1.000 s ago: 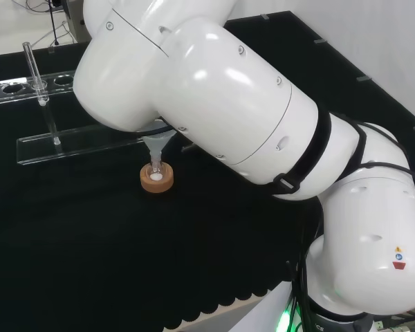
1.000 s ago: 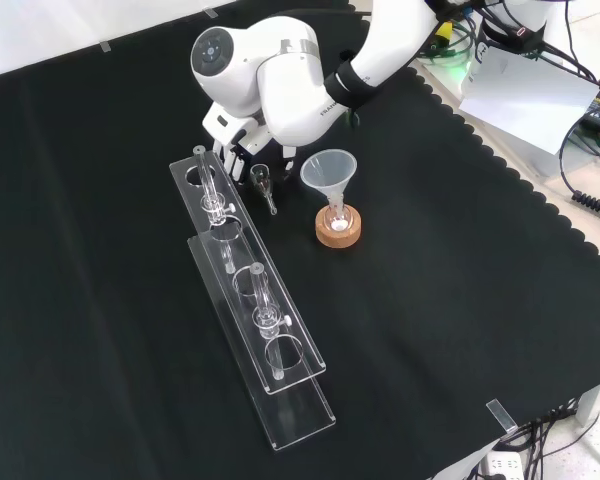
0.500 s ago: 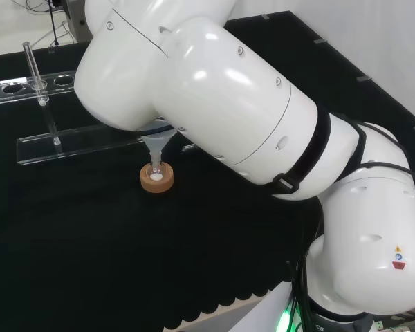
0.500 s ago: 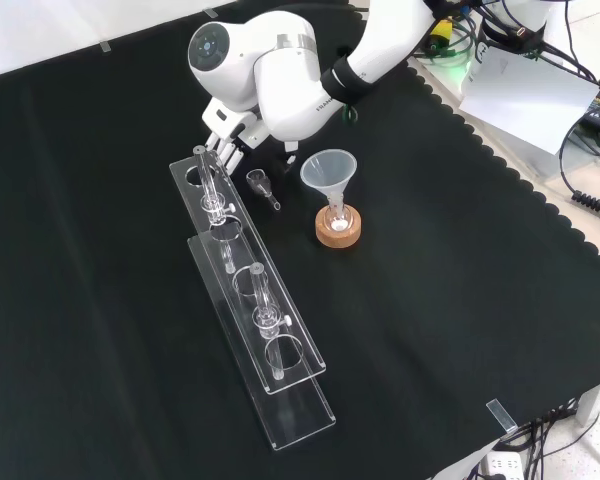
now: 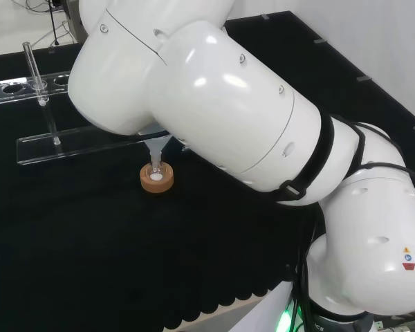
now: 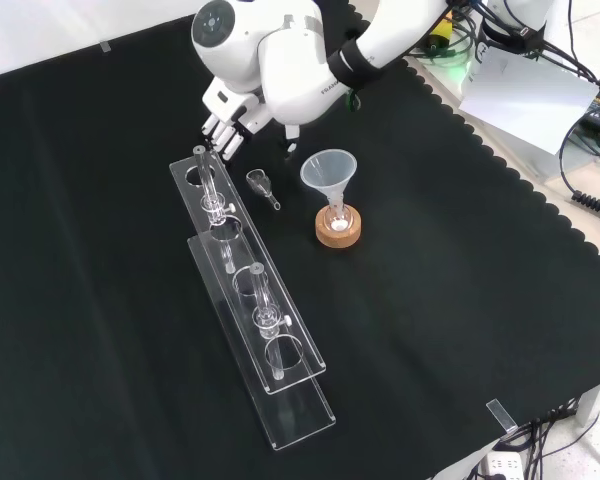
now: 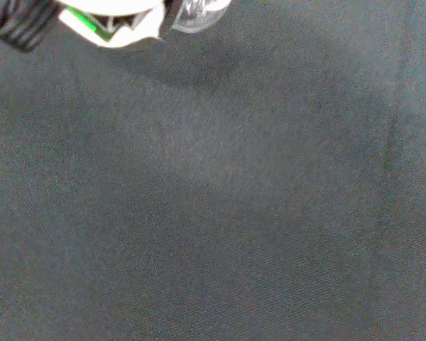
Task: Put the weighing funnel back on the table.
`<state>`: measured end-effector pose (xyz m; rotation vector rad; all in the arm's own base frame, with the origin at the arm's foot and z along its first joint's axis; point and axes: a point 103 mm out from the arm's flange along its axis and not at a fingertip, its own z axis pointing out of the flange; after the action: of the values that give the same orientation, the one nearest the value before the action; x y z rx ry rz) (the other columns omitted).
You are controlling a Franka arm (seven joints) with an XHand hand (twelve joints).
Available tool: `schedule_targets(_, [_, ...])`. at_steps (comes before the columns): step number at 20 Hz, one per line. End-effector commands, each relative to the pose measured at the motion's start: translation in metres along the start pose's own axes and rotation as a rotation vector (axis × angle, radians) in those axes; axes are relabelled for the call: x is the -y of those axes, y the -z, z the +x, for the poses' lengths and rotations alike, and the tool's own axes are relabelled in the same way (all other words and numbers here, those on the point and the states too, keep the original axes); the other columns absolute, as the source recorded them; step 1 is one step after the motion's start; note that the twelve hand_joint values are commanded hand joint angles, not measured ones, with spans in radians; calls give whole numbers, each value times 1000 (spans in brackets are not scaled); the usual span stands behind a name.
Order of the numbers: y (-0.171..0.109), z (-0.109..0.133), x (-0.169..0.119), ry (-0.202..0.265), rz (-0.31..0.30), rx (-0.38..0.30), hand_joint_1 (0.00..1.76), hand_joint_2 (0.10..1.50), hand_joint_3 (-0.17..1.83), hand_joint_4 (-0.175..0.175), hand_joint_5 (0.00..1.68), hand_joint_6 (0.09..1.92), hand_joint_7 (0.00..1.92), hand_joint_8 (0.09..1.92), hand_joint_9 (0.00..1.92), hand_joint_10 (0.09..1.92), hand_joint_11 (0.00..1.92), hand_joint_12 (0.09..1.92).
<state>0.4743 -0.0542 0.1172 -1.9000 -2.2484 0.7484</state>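
Light: I'm seeing bright, even light coming from above in the head and front views.
Glare: soft white highlights are sitting on the arm, and the rack edges are glinting.
Shadows: a faint shadow is lying on the cloth beside the hand.
Wrist view: it's looking dimmer and greyer to me.

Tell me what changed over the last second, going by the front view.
The hand has drawn back from the weighing funnel toward the front view's top. The two are now clearly apart and the hand holds nothing. The weighing funnel lies on the cloth about where it was. The funnel on its cork ring and the clear racks have not moved.
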Motion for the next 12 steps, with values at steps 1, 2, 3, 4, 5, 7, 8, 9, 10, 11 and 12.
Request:
schedule_targets(1, [25, -1, 25, -16, -61, -25, 869, 563, 693, -32, 317, 93, 211, 652, 403, 624, 166, 1370])
schedule_targets(2, [30, -1, 29, -19, -70, -28, 866, 564, 694, -32, 325, 87, 228, 648, 413, 623, 173, 1369])
schedule_targets(3, [34, -1, 32, -22, -80, -33, 864, 565, 694, -32, 332, 87, 241, 646, 422, 623, 180, 1369])
schedule_targets(4, [38, 0, 35, -35, -85, -39, 862, 566, 694, -32, 338, 87, 251, 646, 429, 623, 187, 1371])
schedule_targets(5, [41, 0, 38, -37, -91, -39, 861, 566, 694, -32, 343, 87, 258, 645, 435, 624, 193, 1372])
schedule_targets(7, [48, 0, 44, -38, -102, -35, 860, 568, 688, -32, 351, 87, 267, 639, 446, 618, 202, 1369])
schedule_targets(8, [51, 0, 47, -38, -106, -33, 859, 570, 685, -32, 357, 87, 273, 635, 450, 613, 205, 1367])
schedule_targets(9, [54, 0, 50, -39, -111, -35, 859, 571, 682, -32, 363, 87, 278, 633, 453, 610, 208, 1366])
schedule_targets(10, [57, -1, 53, -42, -114, -38, 859, 572, 681, -31, 369, 87, 282, 632, 455, 608, 209, 1366])
schedule_targets(11, [59, -2, 56, -44, -117, -39, 859, 572, 680, -31, 375, 87, 287, 632, 458, 607, 211, 1366])
schedule_targets(12, [62, -3, 59, -48, -122, -39, 859, 573, 679, -31, 379, 87, 291, 633, 460, 607, 212, 1366])
